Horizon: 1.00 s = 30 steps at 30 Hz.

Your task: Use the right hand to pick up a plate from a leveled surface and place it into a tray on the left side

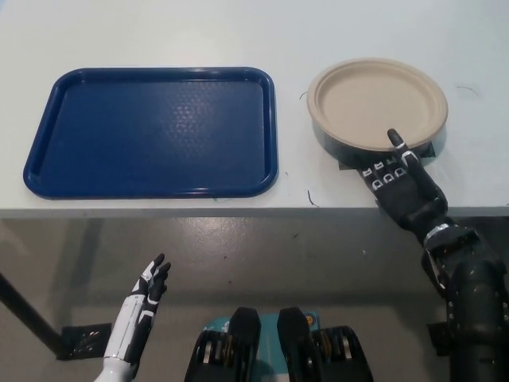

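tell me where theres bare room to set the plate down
The blue tray is bare inside its whole rim. Bare table lies behind it and in the strip between tray and plate. It is crowded at the plate's near edge, where the right hand reaches.

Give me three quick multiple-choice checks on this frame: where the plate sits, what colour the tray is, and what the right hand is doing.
1. Where is the plate?
A. inside the tray
B. on the table, right of the tray
C. on the floor

2. What colour is the tray?
A. blue
B. red
C. white

3. What is the right hand doing?
A. carrying the plate over the tray
B. hanging below the table
C. at the plate's near rim, plate not lifted

Answers:
1 B, the plate rests on the white table, apart from the tray.
2 A, the tray is dark blue and holds nothing.
3 C, its fingers reach the near rim while the plate sits on a dark pad.
The left hand rests low, below the table edge.
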Motion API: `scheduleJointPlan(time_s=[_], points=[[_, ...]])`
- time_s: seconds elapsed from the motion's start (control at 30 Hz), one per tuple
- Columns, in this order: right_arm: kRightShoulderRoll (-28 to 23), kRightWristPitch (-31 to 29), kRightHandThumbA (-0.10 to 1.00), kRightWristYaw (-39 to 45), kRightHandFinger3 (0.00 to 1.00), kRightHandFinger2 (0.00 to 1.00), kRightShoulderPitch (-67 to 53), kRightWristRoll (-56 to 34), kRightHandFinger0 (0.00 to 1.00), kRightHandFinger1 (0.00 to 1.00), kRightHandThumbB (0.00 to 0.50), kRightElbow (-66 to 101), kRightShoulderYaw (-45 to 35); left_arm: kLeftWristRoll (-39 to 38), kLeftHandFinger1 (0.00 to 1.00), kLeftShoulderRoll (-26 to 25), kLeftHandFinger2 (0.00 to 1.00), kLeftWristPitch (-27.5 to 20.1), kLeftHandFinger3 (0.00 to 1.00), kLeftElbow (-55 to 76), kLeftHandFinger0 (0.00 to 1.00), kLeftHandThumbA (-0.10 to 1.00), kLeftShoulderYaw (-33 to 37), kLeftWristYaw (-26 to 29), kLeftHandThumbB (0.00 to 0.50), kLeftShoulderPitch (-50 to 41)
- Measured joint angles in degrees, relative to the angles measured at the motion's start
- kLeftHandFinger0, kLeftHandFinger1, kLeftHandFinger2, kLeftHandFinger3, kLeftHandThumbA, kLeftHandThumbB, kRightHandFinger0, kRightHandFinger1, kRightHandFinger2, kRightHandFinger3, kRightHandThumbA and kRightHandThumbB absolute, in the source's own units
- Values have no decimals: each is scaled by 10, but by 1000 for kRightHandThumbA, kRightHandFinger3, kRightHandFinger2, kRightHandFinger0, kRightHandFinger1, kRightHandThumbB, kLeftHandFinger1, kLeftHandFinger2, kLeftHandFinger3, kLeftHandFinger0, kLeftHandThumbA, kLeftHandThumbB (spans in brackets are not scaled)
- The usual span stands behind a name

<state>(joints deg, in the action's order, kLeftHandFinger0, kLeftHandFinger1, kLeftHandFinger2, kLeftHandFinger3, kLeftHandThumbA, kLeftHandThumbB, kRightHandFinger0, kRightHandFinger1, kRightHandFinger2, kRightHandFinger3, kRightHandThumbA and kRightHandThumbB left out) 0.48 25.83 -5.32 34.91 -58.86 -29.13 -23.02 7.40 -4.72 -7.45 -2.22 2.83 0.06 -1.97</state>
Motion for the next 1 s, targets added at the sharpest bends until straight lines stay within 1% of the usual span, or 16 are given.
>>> scheduleJointPlan(time_s=[0.03,0.07,0.13,0.33,0.37,0.47,0.77,0.8,0.83,0.87,0.9,0.93,0.97,1.0], points=[[-5,1,999,-16,683,464,3,3,0,103,0,-12,5,0,1000,0,1000,0,1000,0,1000,1000,0,0,0,0],[-8,1,1000,-24,725,493,7,3,0,142,0,-16,8,0,1000,0,1000,0,1000,0,1000,1000,0,0,0,0],[-15,1,1000,-45,779,523,16,2,0,193,0,-22,18,0,1000,-1,1000,0,1000,0,1000,1000,0,0,0,1],[-25,2,1000,-89,785,527,29,-11,0,205,0,-30,39,0,1000,-4,1000,2,1000,0,1000,1000,0,-1,0,3],[-26,2,992,-93,803,532,29,-14,0,211,0,-30,41,0,1000,-5,1000,2,1000,0,1000,1000,0,-1,0,3],[-27,2,971,-98,819,547,29,-18,0,220,0,-29,43,0,1000,-6,1000,2,1000,0,1000,1000,0,-1,0,4],[-27,1,953,-104,806,546,28,-26,0,226,0,-29,43,-1,1000,-7,1000,2,1000,0,1000,1000,0,-1,0,6],[-27,1,925,-104,804,536,28,-26,0,216,0,-29,43,-1,1000,-8,1000,2,1000,0,1000,1000,0,-1,0,6],[-27,1,872,-104,803,521,28,-27,0,205,0,-29,42,-1,1000,-8,1000,2,1000,0,1000,1000,0,-1,0,7],[-26,1,797,-105,816,523,28,-27,0,207,0,-28,42,-2,1000,-8,1000,2,1000,-1,1000,1000,0,-1,0,7],[-26,1,641,-107,844,544,28,-27,0,223,0,-26,42,-2,1000,-8,1000,2,1000,-1,1000,1000,0,-1,0,7],[-25,1,575,-110,845,544,27,-27,0,222,0,-24,40,-2,1000,-8,1000,2,1000,-2,1000,1000,0,-1,0,7],[-24,2,377,-113,835,553,26,-27,0,243,0,-19,38,-2,1000,-8,1000,2,1000,-2,1000,1000,0,-1,0,7],[-21,2,250,-117,800,556,22,-26,0,267,0,-11,36,-2,1000,-8,1000,2,1000,-2,1000,1000,0,-1,0,7]])
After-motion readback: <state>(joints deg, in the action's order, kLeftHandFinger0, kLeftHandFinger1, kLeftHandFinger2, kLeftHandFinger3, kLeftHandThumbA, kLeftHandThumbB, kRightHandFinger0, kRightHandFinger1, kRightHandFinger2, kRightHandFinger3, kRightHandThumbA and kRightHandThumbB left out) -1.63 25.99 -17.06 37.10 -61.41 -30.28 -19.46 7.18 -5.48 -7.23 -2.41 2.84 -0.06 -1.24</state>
